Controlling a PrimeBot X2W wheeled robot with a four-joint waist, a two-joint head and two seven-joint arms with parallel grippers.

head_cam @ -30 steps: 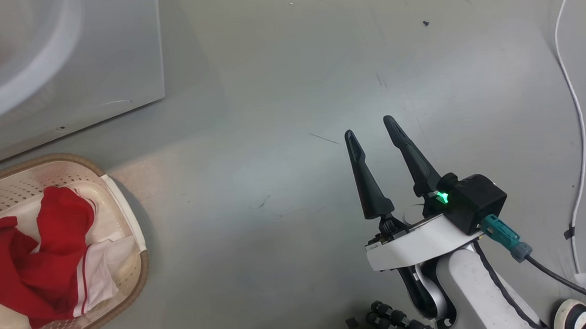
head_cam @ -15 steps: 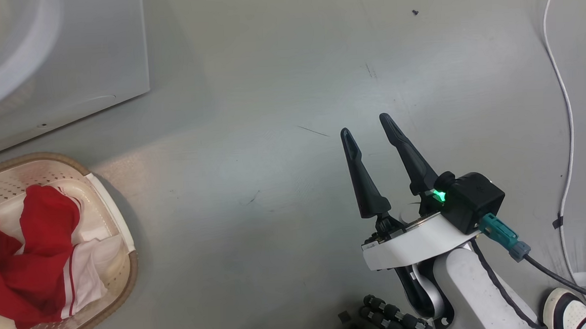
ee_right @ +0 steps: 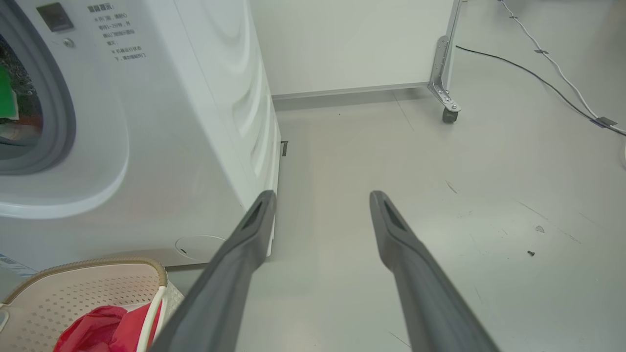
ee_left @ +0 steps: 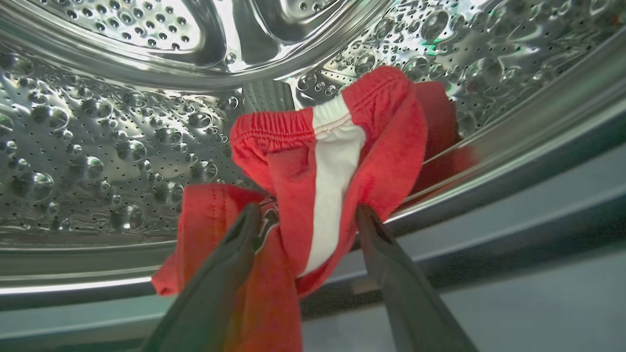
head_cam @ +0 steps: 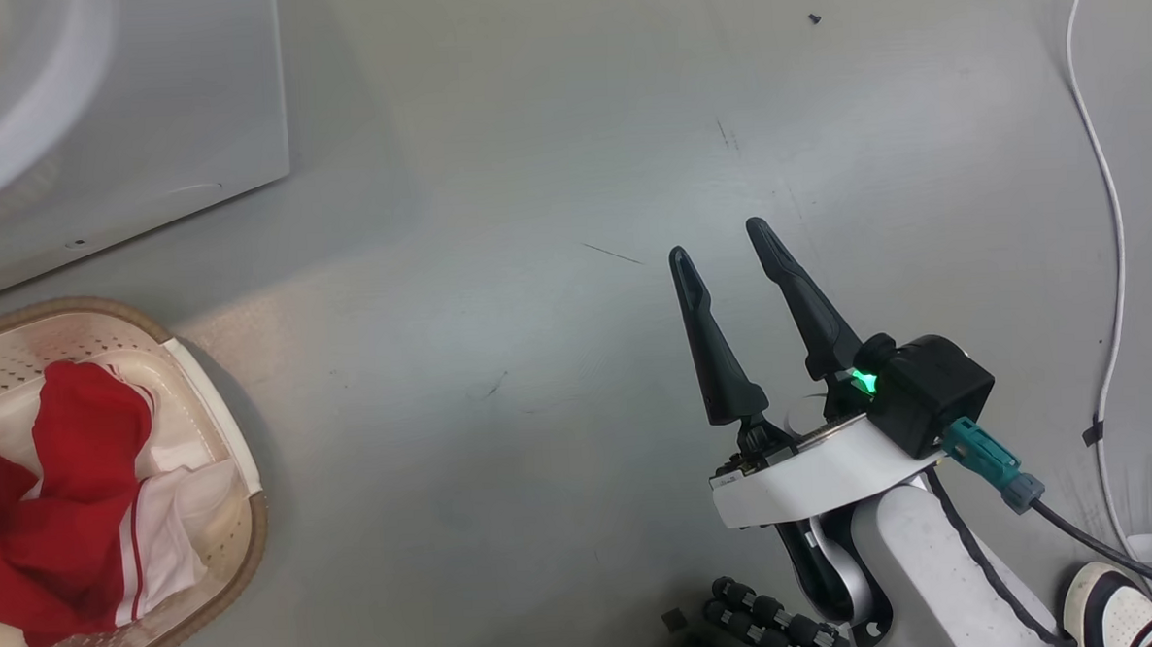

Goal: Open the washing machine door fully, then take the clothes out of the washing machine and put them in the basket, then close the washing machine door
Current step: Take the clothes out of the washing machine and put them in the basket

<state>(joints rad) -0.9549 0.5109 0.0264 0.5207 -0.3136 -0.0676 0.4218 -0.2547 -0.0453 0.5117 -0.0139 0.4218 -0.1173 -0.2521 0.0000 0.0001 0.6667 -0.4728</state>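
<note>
Red-and-white garment (ee_left: 332, 161) lies draped over the front lip of the washing machine drum (ee_left: 98, 146), directly ahead of the left pincer (ee_left: 307, 217), whose released jaws straddle it; its white stripe runs along the fingers (ee_left: 220, 278). Right pincer (head_cam: 718, 244), also spread and empty, hangs over the floor (head_cam: 539, 364), well apart from the basket (head_cam: 259, 532), so the left arm is nearer

White forearm (head_cam: 927, 571), black wrist block (head_cam: 929, 391), teal plug (head_cam: 980, 457), 2 dark fingers (head_cam: 715, 356)
</note>
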